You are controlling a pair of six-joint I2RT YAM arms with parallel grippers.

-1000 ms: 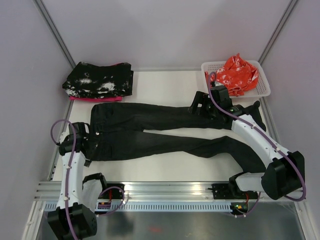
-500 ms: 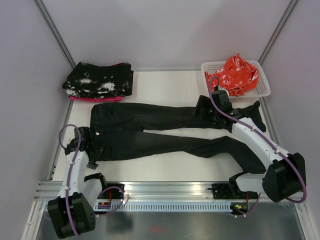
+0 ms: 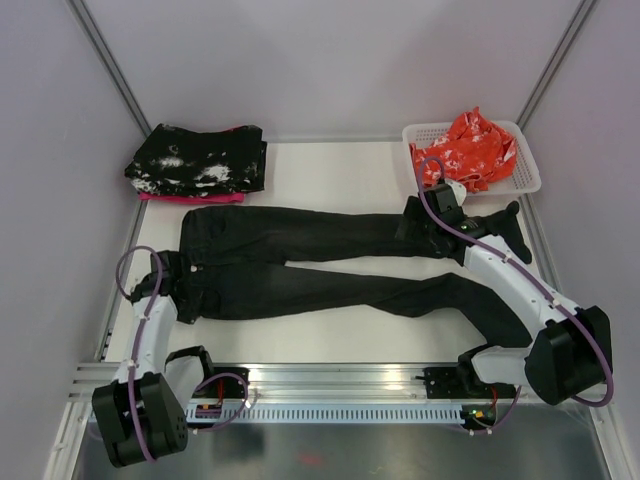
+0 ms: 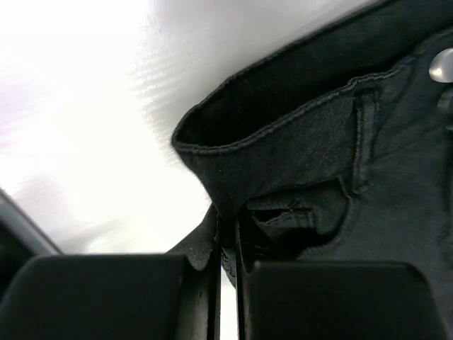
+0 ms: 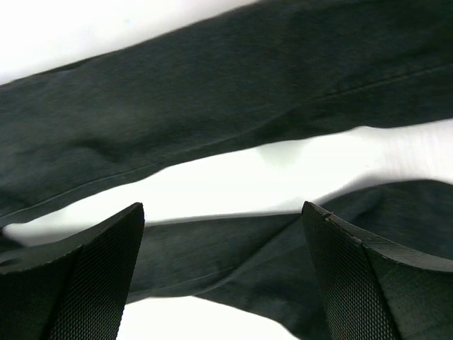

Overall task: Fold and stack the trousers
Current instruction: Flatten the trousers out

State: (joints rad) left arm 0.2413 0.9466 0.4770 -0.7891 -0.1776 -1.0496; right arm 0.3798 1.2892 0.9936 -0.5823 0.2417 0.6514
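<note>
Trousers [image 3: 330, 265] lie spread flat across the bench [image 3: 330, 170], the waist at the left arm's side and both legs running off toward the right arm.

The left claw [image 4: 225, 251] is clenched on the near corner of the waistband. In its wrist view the two fingers [image 4: 106, 297] stand almost together, with a thin fold of black cloth pinched in the slit between them. Just ahead of this claw the waistband edge curls up, showing its stitched rim and a belt loop, and a metal button [image 4: 442, 64] sits further off to the claw's right. To the claw's left is bright bare bench.

The right claw [image 5: 221, 212] hangs over the legs, released, its fingers [image 5: 71, 283] spread wide and gripping nothing. Ahead of it the far leg crosses the whole wrist view. Between the fingers a strip of bare bench shows, and closer in lies the near leg, so the two legs are apart here. The fingertips are well clear of the cloth.

Beyond the right claw and a little to its right stands a white basket [image 3: 525, 172] holding a crumpled orange-red cloth [image 3: 475, 145]. Well beyond the left claw, at the far corner of the bench, a folded black cloth speckled with white [image 3: 195, 160] rests on a pink layer [image 3: 190, 197], just apart from the trousers' waist.
</note>
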